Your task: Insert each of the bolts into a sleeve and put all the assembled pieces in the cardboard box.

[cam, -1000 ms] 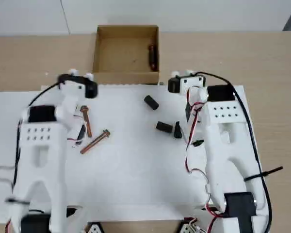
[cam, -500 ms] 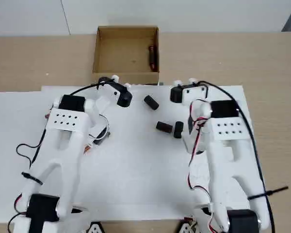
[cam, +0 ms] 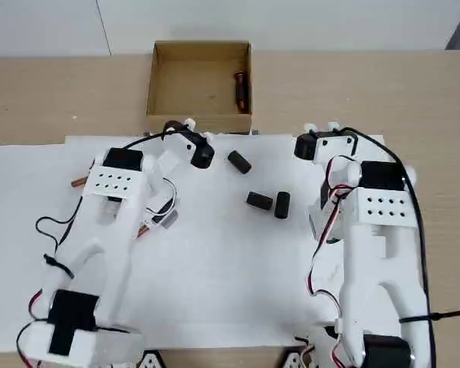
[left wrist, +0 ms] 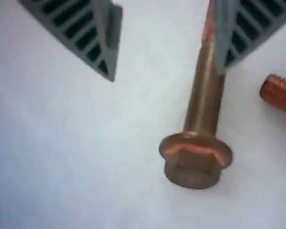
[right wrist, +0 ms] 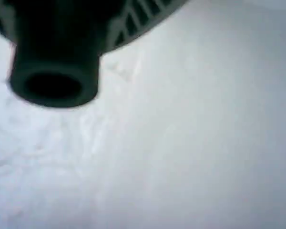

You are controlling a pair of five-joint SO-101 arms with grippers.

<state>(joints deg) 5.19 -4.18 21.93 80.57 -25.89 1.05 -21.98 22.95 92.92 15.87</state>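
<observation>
Copper-coloured flange-head bolt (left wrist: 200,124) lies on the white sheet (left wrist: 62,167) between our left gripper's (left wrist: 164,67) parted jaws, ungrasped; we judge closing on its shank comes next, while our right gripper (right wrist: 57,33) clamps a black tubular sleeve (right wrist: 52,83).

high view: the left arm (cam: 111,215) covers nearly all of one bolt, just a coppery bolt end (cam: 78,182) pokes out beside it, and a reddish bit (cam: 142,230) under it could be bolt or wire, can't tell. the piece (cam: 241,88) in the cardboard box (cam: 199,123) is too tiny to make out. left wrist: the bolt (left wrist: 195,162) has its shank running behind a finger (left wrist: 238,28) of the left gripper (left wrist: 166,71), and a second bolt (left wrist: 279,93) is chopped by the edge. right wrist: the sleeve (right wrist: 52,81) is a blur, far end lost in dark
</observation>
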